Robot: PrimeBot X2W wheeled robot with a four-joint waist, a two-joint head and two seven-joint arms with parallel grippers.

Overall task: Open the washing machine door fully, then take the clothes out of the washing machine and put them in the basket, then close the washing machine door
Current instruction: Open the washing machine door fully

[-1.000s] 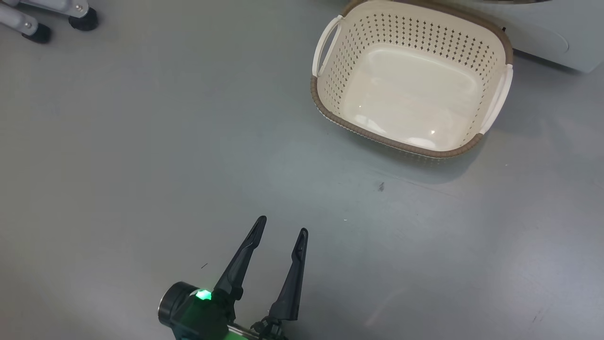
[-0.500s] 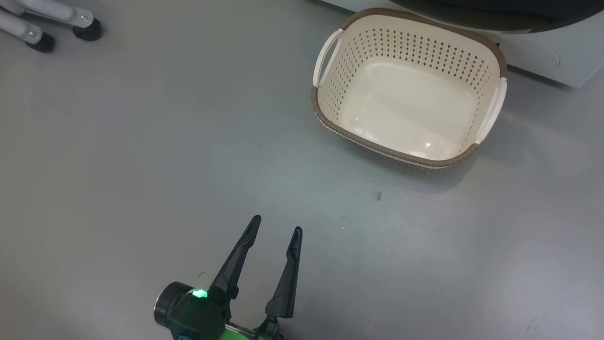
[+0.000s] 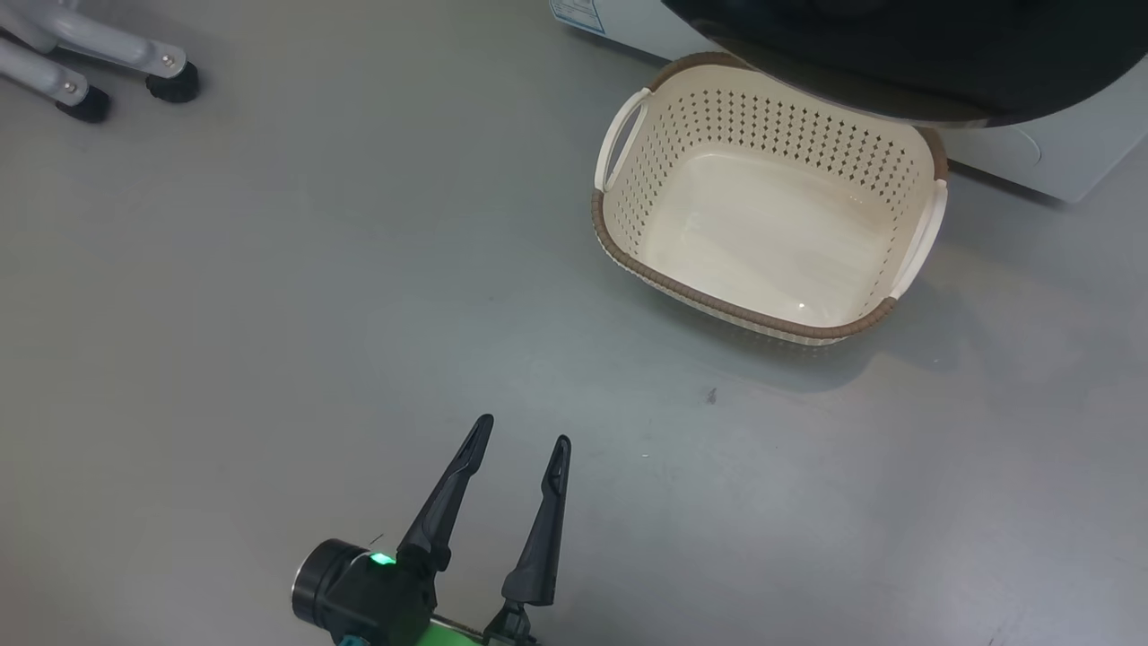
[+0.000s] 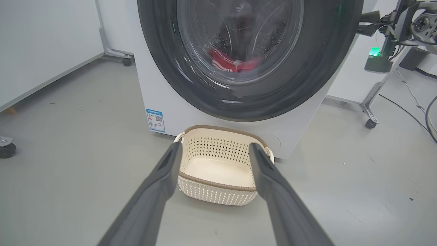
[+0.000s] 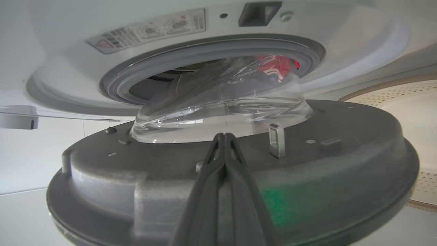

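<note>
My left gripper [image 3: 523,430] is spread open and empty, well short of the basket [image 3: 771,126]. My right gripper [image 5: 223,136] is pinched closed, empty, against the door [image 5: 341,164], which is ajar above the basket.

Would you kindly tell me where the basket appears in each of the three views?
Head view: the basket, upper right.
Left wrist view: the basket, lower centre.
Right wrist view: the basket, right edge, cut off.
Shared landmark: the washing machine door, close to it in every view.
</note>
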